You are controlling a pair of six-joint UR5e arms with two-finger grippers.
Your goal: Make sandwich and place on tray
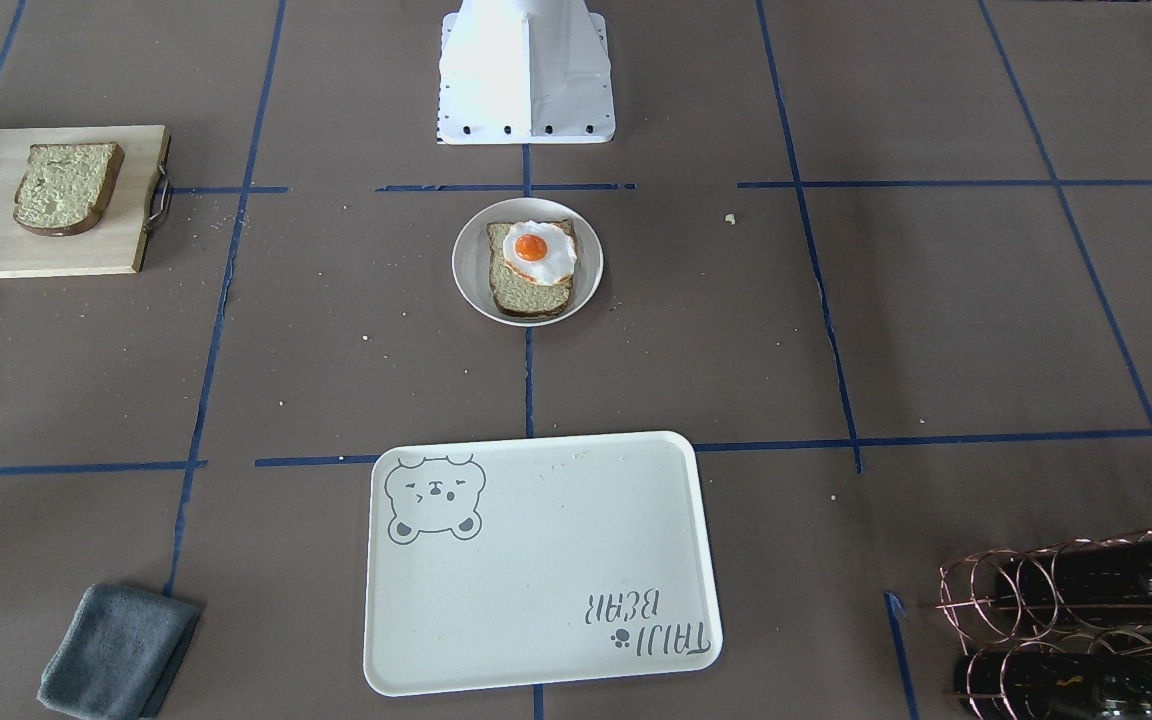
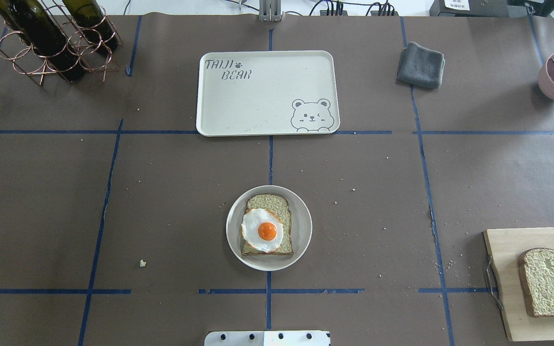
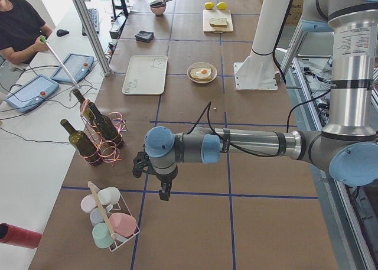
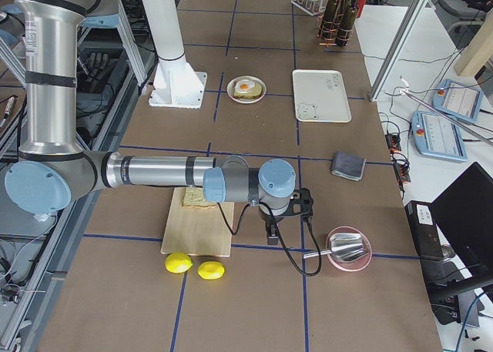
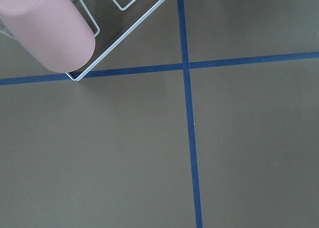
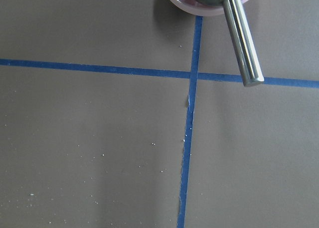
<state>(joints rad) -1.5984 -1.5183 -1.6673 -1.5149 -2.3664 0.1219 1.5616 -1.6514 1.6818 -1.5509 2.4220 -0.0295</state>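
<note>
The left fingers (image 3: 164, 191) and right fingers (image 4: 271, 233) are seen only from the counter's ends, too small for their gap to be judged. Overhead, the board (image 2: 503, 250) is cut off at the right edge. From the right end, its slice (image 4: 192, 201) is half hidden behind the right arm. The bowl (image 2: 548, 86) and bottles (image 2: 41, 38) are clipped by picture edges.

Grey lettering "TAIJI BEAR" on tray (image 2: 267, 93), beside paw-print mark; bear face drawing in opposite corner.
</note>
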